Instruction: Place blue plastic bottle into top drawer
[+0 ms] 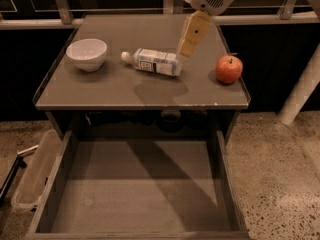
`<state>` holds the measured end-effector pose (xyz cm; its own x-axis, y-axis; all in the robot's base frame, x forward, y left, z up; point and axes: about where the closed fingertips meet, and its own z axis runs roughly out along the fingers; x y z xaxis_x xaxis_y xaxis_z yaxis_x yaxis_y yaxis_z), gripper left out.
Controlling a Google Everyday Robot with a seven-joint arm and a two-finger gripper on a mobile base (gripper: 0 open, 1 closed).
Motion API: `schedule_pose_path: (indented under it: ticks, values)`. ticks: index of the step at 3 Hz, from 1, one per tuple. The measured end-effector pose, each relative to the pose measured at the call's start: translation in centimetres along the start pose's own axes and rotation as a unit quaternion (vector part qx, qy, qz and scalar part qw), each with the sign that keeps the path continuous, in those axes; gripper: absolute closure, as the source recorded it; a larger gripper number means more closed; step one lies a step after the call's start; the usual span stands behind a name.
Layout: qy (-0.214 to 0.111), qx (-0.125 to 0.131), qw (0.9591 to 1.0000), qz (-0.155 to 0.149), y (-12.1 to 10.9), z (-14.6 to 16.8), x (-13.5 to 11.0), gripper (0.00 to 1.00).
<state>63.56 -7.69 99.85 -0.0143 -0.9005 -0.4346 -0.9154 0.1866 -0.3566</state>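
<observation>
Your top drawer [140, 189] stands pulled open below the counter [125, 90], its flat bottom bare. On the counter are one white bowl [87, 54], one red apple [229, 69] and one blue plastic bottle [155, 62], lying on its side. Your claw [186, 49] hangs just above the bottle's base end; you cannot tell how far open it is.

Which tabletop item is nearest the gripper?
The blue plastic bottle, lying on its side mid-table; the gripper hangs by its base end. The bowl and apple sit farther off.
</observation>
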Motion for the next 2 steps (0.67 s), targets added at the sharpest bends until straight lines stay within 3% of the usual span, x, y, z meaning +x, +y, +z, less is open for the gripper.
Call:
schedule_pose_path:
  ticks: [1,2]
  values:
    - [-0.056,-0.019,0.9982,0.008,0.6,3.1,0.0,0.0]
    - [-0.108,-0.042,0.9928,0.031,1.2,6.3,0.2,0.0]
